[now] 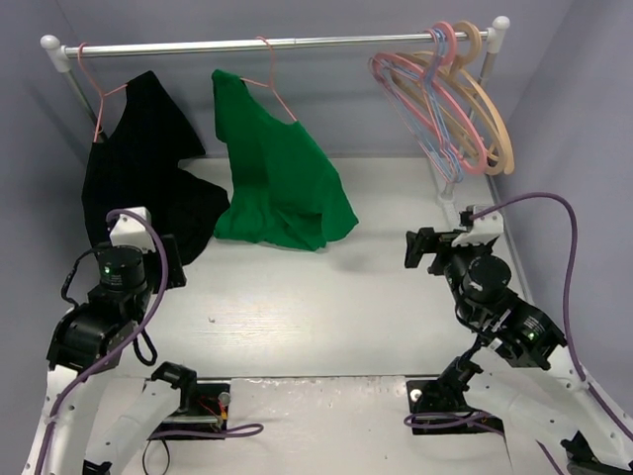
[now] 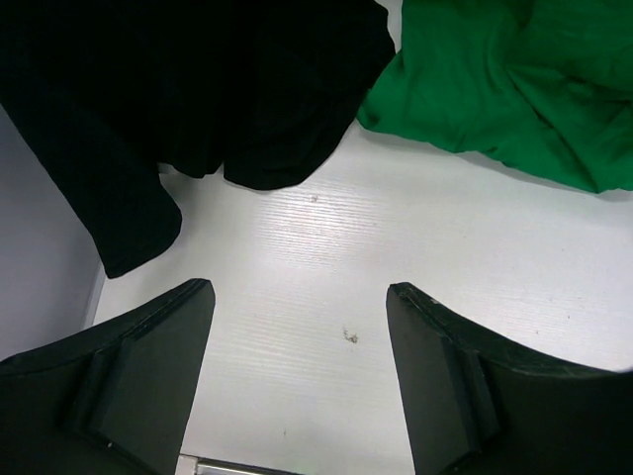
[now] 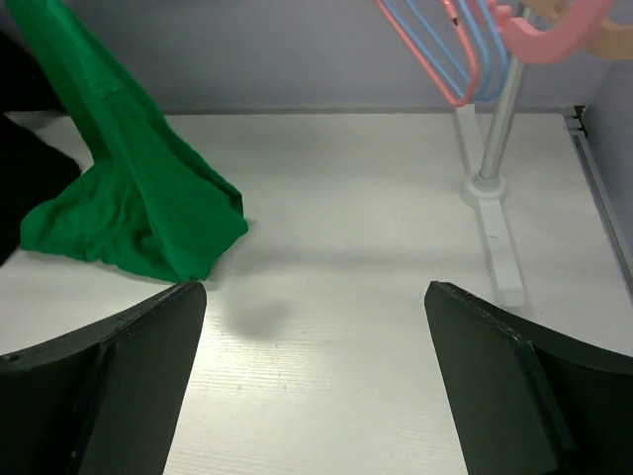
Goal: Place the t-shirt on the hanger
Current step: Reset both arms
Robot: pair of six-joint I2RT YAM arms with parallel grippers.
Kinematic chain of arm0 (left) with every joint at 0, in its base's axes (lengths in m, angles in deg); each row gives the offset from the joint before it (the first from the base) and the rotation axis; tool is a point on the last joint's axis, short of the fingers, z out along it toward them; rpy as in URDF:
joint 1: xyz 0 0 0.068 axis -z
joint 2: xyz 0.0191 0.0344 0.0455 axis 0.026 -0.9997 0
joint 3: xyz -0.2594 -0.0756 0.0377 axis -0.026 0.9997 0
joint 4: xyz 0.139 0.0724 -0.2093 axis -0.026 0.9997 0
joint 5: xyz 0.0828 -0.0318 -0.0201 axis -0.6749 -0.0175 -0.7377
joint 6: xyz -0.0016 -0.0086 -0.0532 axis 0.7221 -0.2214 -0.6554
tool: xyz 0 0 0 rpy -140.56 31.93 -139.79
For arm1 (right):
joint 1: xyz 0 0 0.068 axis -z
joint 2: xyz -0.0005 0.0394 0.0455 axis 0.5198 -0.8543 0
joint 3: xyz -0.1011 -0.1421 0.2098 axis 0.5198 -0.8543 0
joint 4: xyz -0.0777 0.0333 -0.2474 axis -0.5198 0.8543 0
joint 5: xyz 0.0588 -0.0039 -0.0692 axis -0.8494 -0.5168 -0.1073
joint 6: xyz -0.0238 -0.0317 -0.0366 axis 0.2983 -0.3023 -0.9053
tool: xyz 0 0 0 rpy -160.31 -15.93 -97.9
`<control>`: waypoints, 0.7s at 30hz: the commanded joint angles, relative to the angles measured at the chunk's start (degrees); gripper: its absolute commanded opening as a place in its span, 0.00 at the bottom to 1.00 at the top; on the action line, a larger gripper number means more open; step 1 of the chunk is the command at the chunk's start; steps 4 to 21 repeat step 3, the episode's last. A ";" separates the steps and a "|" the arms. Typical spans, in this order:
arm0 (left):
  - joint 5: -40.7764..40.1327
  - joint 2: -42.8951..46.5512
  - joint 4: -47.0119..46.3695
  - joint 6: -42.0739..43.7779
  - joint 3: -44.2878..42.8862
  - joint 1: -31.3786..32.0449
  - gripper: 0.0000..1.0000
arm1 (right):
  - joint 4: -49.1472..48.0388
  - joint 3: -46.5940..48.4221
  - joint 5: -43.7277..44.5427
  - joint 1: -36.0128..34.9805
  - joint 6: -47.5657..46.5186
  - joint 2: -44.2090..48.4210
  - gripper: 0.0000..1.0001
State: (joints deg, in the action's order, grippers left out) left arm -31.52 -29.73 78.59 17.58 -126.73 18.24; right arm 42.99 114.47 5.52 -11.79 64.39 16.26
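Observation:
The green t-shirt (image 1: pixel 280 173) hangs from the thin pink hanger (image 1: pixel 278 95), whose hook is over the rail. The shirt's lower part is bunched on the table. It also shows in the left wrist view (image 2: pixel 495 79) and the right wrist view (image 3: pixel 129 198). My left gripper (image 1: pixel 170 261) is open and empty over bare table (image 2: pixel 299 290), near the black garment's hem. My right gripper (image 1: pixel 419 247) is open and empty (image 3: pixel 315 289), to the right of the shirt and apart from it.
A black garment (image 1: pixel 148 173) hangs on another pink hanger at the rail's left end and shows in the left wrist view (image 2: pixel 198 89). A bunch of pink, blue and tan hangers (image 1: pixel 450 99) hangs at the right end. The rail (image 1: pixel 326 43) stands on a post (image 3: pixel 497 129).

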 commanded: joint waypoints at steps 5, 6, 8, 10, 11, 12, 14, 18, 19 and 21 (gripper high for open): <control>1.01 -1.53 -0.42 0.02 -1.52 0.12 0.71 | -0.78 1.67 3.99 0.22 2.29 0.06 1.00; 1.01 -1.53 -0.42 0.02 -1.52 0.12 0.71 | -0.78 1.67 3.99 0.22 2.29 0.06 1.00; 1.01 -1.53 -0.42 0.02 -1.52 0.12 0.71 | -0.78 1.67 3.99 0.22 2.29 0.06 1.00; 1.01 -1.53 -0.42 0.02 -1.52 0.12 0.71 | -0.78 1.67 3.99 0.22 2.29 0.06 1.00; 1.01 -1.53 -0.42 0.02 -1.52 0.12 0.71 | -0.78 1.67 3.99 0.22 2.29 0.06 1.00; 1.01 -1.53 -0.42 0.02 -1.52 0.12 0.71 | -0.78 1.67 3.99 0.22 2.29 0.06 1.00; 1.01 -1.53 -0.42 0.02 -1.52 0.12 0.71 | -0.78 1.67 3.99 0.22 2.29 0.06 1.00; 1.01 -1.53 -0.42 0.02 -1.52 0.12 0.71 | -0.78 1.67 3.99 0.22 2.29 0.06 1.00; 1.01 -1.53 -0.42 0.02 -1.52 0.12 0.71 | -0.78 1.67 3.99 0.22 2.29 0.06 1.00; 1.01 -1.53 -0.42 0.02 -1.52 0.12 0.71 | -0.78 1.67 3.99 0.22 2.29 0.06 1.00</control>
